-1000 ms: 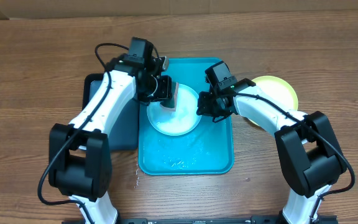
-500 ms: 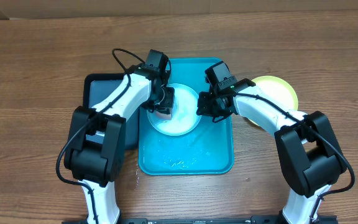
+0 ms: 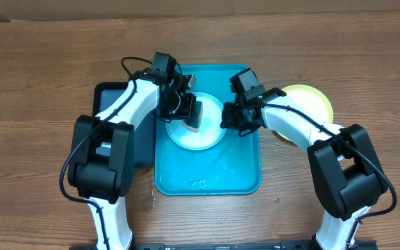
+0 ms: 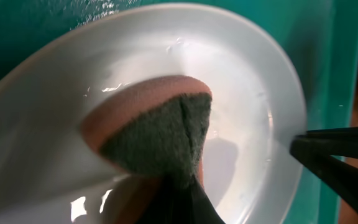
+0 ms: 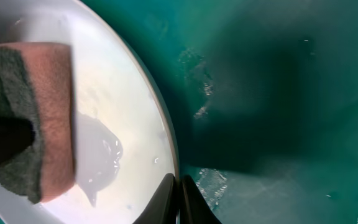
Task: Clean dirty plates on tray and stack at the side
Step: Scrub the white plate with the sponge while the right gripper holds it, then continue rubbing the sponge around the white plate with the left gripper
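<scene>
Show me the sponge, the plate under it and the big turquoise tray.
sponge [image 4: 157,134], left wrist view, on its green scouring face.
plate [image 4: 241,81], left wrist view, on its bare wet inside.
turquoise tray [image 3: 245,167], overhead view, on its bare floor.

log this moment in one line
left claw: shut on sponge | right claw: shut on plate rim | plate: wet, in tray

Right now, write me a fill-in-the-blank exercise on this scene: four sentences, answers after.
The left claw is shut on a ____ pressed onto the pale plate.
The right claw pinches that plate's ____.
The pale plate sits inside the turquoise ____.
A yellow-green plate lies on the table, on the robot's ____ side of it.
Missing words: sponge; rim; tray; right.
</scene>
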Controlling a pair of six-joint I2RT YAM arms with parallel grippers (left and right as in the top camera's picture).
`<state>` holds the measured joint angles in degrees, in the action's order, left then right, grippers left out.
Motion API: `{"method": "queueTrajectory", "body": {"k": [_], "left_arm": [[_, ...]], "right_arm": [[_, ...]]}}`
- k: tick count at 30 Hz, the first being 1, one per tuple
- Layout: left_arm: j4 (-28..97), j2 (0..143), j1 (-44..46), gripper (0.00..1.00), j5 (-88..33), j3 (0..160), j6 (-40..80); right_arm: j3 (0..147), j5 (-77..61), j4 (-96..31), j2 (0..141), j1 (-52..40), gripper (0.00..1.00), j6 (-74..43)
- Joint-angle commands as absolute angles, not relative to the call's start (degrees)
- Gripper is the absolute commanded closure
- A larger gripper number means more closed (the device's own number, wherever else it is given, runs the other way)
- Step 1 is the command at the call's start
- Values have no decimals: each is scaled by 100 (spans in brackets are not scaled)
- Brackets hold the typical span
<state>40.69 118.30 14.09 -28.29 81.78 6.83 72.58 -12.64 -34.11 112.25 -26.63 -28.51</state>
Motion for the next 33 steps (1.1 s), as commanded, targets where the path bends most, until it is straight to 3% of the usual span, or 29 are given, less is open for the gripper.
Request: {"method": "queueTrajectory", "body": {"k": [1, 8, 18, 23, 33], "left_arm": [[4060, 11013, 1350, 96, -2926, 8272, 504], [4571, 10698, 1483, 96, -1437, 8252, 508], [4626, 11445, 1686, 96, -919, 8110, 685], [4646, 11946, 1691, 96, -607, 8110, 1527], [4110, 12132, 1647, 96, -4488, 8130, 1717]], "right_arm": [[7231, -1385, -3369, 11126, -2705, 96, -2851], [7231, -1385, -3367, 11126, -2707, 96, -2851], [7231, -1382, -3367, 11126, -2705, 96, -2851], [7231, -1382, -3367, 11126, -2705, 96, -2851], [7231, -1382, -3361, 11126, -2705, 96, -2851]]}}
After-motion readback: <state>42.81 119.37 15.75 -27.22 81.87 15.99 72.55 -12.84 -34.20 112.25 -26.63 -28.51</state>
